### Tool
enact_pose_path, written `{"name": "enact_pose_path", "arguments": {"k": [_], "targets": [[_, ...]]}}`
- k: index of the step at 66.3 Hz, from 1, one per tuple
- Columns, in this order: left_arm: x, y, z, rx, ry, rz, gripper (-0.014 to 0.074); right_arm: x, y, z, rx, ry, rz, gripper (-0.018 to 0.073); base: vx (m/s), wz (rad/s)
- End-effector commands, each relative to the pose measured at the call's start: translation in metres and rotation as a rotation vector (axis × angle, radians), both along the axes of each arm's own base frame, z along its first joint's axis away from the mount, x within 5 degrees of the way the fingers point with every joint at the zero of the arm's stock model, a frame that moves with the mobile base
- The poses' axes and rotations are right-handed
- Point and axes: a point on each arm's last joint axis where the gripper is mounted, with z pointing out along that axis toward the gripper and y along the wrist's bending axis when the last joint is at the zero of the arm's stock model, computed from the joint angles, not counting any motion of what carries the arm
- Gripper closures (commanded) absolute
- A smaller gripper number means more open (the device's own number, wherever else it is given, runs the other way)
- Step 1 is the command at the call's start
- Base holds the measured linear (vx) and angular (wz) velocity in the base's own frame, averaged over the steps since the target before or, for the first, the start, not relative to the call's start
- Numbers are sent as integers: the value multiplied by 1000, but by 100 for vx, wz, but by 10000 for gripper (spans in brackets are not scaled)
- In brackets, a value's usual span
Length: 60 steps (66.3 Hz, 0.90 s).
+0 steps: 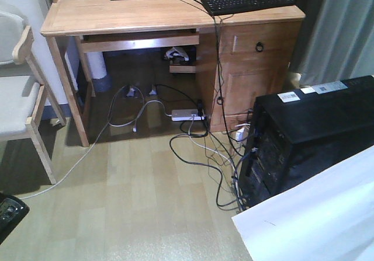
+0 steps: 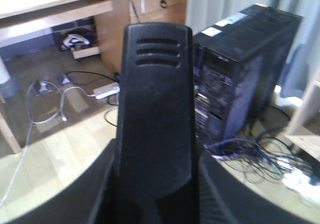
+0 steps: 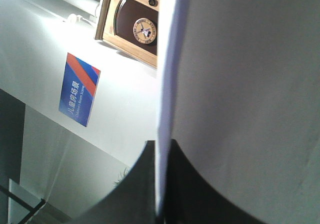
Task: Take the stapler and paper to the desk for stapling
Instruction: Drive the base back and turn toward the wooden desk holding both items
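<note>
A: Front view. The worktop [image 1: 152, 10] is standing at the far side and carrying a keyboard [image 1: 248, 1]. Where is the paper sitting?

B: The paper [image 1: 315, 214] is showing at the lower right corner, in front of a black computer tower [image 1: 315, 132]. It is hanging well apart from the worktop.

A: Left wrist view?

B: The stapler [image 2: 157, 119] is standing upright mid-frame, showing three grooves near its top, with the floor [image 2: 60, 154] behind it. The left fingers [image 2: 90, 199] are pressing on both its sides, clamped on it.

A: Right wrist view?

B: The right fingers [image 3: 137, 194] are pinching the paper's lower edge between them. The sheet is rising edge-on and filling the right half. A blue sign [image 3: 79, 89] is hanging on the wall behind.
</note>
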Motion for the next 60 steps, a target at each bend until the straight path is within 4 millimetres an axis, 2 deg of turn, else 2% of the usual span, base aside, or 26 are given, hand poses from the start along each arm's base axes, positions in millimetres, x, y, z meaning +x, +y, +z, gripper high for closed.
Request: {"name": "enact_pose_path", "arguments": {"k": [1, 60], "targets": [[2, -2, 19, -65, -120, -11, 603, -3, 0, 15, 13, -91, 11, 564, 23, 15], [2, -2, 19, -65, -120, -11, 603, -3, 0, 15, 13, -92, 11, 564, 29, 9]]}}
